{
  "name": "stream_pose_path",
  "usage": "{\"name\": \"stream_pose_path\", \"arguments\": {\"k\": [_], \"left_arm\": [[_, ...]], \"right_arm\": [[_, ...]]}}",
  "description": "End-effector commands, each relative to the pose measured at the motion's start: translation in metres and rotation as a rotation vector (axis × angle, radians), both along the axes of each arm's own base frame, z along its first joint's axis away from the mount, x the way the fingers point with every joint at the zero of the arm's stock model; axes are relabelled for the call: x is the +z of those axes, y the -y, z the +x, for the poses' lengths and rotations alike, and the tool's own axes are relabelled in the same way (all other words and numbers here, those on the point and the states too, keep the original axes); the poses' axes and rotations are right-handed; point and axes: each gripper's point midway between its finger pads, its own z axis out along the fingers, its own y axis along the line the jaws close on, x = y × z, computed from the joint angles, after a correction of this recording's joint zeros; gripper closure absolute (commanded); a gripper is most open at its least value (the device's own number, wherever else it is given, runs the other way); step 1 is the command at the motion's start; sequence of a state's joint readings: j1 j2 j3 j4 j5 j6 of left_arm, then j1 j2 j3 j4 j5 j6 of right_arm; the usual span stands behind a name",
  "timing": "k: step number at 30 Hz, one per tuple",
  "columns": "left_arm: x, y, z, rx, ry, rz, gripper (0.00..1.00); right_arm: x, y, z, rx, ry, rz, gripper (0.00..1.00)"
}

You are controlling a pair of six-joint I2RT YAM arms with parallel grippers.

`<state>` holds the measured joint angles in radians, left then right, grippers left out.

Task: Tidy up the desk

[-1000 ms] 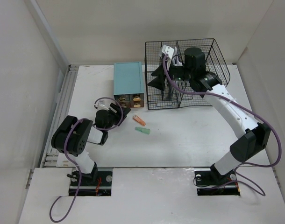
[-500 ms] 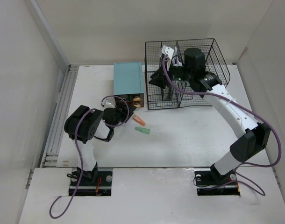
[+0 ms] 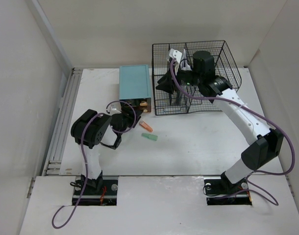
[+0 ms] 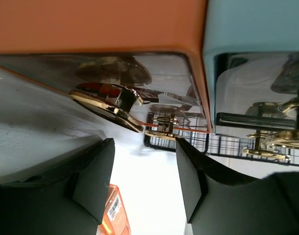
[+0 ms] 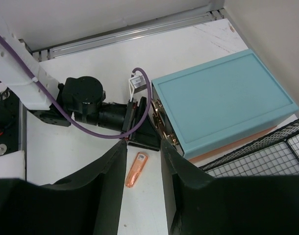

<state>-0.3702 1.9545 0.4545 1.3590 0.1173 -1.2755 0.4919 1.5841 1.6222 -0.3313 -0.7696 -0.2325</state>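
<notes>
The white desk (image 3: 203,142) holds a teal-topped drawer box (image 3: 135,83) with gold knobs (image 4: 108,100) on its clear drawer fronts. My left gripper (image 3: 130,117) is open and empty, its jaws right in front of the lower drawer's knob, not touching it; it also shows in the left wrist view (image 4: 144,178). An orange marker (image 3: 146,126) lies just right of it, and a green marker (image 3: 149,137) lies a little nearer. My right gripper (image 3: 164,84) hangs open and empty over the black wire rack (image 3: 208,98), looking down on the orange marker (image 5: 136,170).
A grey metal rail (image 3: 66,112) runs along the desk's left edge. White walls close in the left, back and right sides. The wire rack holds some upright items at its left compartment (image 3: 178,98). The teal box (image 5: 223,103) stands beside the rack.
My left arm has shifted slightly right and forward, keeping its gripper at the drawer box front. The right arm has hardly moved.
</notes>
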Motion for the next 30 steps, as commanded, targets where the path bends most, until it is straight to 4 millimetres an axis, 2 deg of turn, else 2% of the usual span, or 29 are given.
{"name": "stream_pose_path", "arguments": {"k": [1,2,11,15,30], "left_arm": [[0.062,0.001,0.018,0.047,0.266,-0.124,0.5],[0.062,0.001,0.018,0.049,0.263,-0.139,0.5],[0.086,0.008,0.01,0.054,0.349,-0.216,0.52],[0.103,0.006,0.004,0.082,0.411,-0.249,0.54],[0.125,-0.008,0.002,0.176,0.475,-0.324,0.54]], "right_arm": [[0.014,-0.002,-0.004,0.035,0.043,0.032,0.61],[0.008,-0.002,-0.003,0.035,0.027,0.024,0.61],[0.004,-0.004,-0.002,0.044,0.018,0.022,0.61],[0.004,-0.004,-0.002,0.044,0.018,0.022,0.61],[0.005,-0.005,-0.005,0.062,0.015,0.027,0.61]]}}
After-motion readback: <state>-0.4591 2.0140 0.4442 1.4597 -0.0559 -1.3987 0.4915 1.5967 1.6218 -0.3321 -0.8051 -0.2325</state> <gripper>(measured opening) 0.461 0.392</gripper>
